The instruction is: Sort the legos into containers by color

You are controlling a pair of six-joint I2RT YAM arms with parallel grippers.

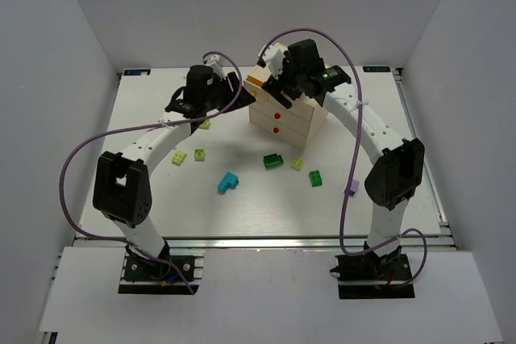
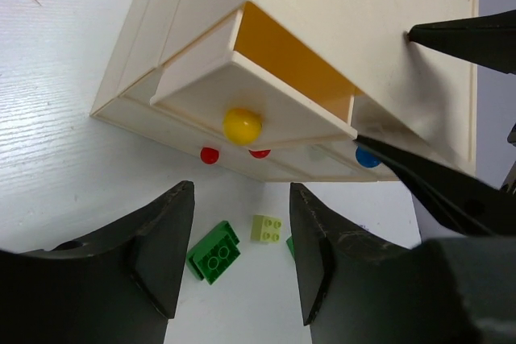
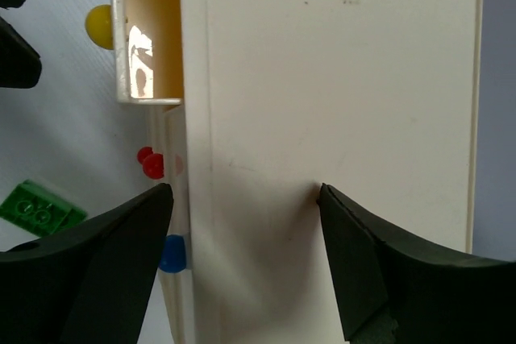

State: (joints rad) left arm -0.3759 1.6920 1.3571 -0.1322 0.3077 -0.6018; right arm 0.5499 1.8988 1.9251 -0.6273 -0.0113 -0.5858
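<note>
The chest stands near the far edge of the table, about at its middle. Its top drawer is out and shows an orange-yellow inside; in the part that shows I see no brick. The right pincer is open over the chest, one finger above the top panel, the other before the front by the blue knob, and it grips nothing. The left pincer is open too and empty, just in front of the yellow knob, not touching it.

The next move is to take hold of the yellow knob with the left pincer, to work the drawer. Come in at a slant from the front and close on both sides of the round knob, with the chest held steady.

The legos lie scattered between the chest and the near edge. A dark green brick and a lime-yellow brick are nearest the left pincer, and a cyan brick lies further toward the near edge.

The table is white with a fine grain, and plain white walls close it on three sides
</note>
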